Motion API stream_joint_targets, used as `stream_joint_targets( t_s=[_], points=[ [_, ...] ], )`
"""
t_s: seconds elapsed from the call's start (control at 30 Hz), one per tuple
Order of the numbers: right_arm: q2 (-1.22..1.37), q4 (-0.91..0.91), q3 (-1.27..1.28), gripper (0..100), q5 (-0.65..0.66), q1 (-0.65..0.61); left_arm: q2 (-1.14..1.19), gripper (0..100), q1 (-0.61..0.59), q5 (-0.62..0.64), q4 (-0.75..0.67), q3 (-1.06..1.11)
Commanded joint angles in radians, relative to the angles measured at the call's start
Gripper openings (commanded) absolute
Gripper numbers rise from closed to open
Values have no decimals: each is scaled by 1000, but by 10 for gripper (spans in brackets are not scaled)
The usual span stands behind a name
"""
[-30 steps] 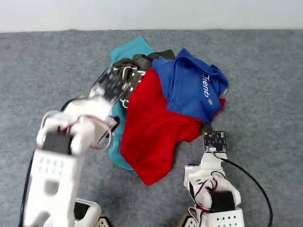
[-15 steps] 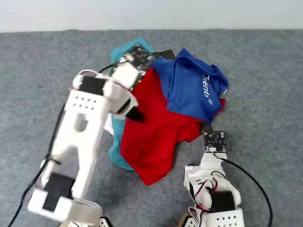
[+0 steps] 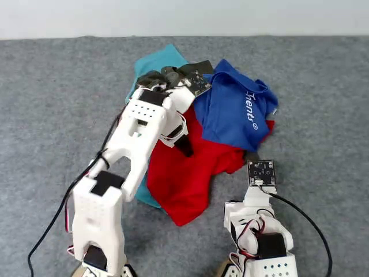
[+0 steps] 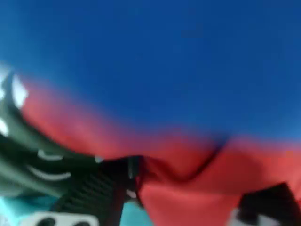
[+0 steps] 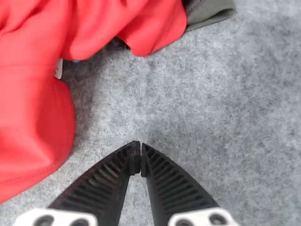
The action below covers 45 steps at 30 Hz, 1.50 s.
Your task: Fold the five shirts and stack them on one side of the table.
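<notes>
High view, both wrist views. Four shirts can be counted in one heap: a teal shirt [image 3: 157, 60] at the bottom, a dark grey shirt [image 3: 173, 74] bunched at the far side, a red shirt [image 3: 184, 173] spread toward me, and a blue shirt [image 3: 230, 109] crumpled on top of the red one. I cannot make out a fifth among the folds. None is folded. I have two arms, each with one end effector.

My left arm [image 3: 141, 124] lies stretched across the heap, its wrist over the place where the dark grey, red and blue shirts meet. My left end effector [image 4: 200, 188] is pressed close against the cloth. Its fingers [image 4: 94, 197] stand apart, and red fabric bulges between them below the blue shirt. They do not yet pinch that fabric.

My right end effector [image 5: 140, 157] points down at the bare table [image 3: 323, 86], just beside the near hem of the red shirt. Its two fingers are brought together tip to tip and hold nothing. A corner of the dark grey shirt shows beyond the red hem in the right wrist view.

The heap sits mid-table, nearer the far edge, where the grey surface meets a pale wall [image 3: 184, 17]. Wide bare stretches of table lie to the left and to the right of the heap. A narrower strip lies between the heap and my two bases.
</notes>
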Motion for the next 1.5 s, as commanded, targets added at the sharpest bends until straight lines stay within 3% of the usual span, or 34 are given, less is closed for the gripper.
stream_joint_targets(
  t_s=[0.0, 0.07, 0.1, 0.27, 0.47, 0.9, 1.17, 1.3, 1.47],
  points=[
    [-8, 2, 15, 9, -9, -5, 37, 142, 11, -9, 78, -96],
    [-8, 2, 15, 9, -9, -5, 37, 20, 12, -9, 104, -133],
    [-8, 2, 15, 9, -9, -5, 37, 9, 12, -6, 117, -154],
    [-8, 2, 15, 9, -9, -5, -9, 12, -31, -5, 262, -308],
    [-8, 2, 15, 9, -9, -5, -163, 12, -172, 51, 385, -487],
    [-8, 2, 15, 9, -9, -5, -468, 12, -675, 81, 381, -625],
    [-8, 2, 15, 9, -9, -5, -493, 12, -1025, 81, 252, -619],
    [-8, 2, 15, 9, -9, -5, -497, 13, -1046, 3, 258, -545],
    [-8, 2, 15, 9, -9, -5, -503, 15, -902, -135, 381, -447]
  ],
)
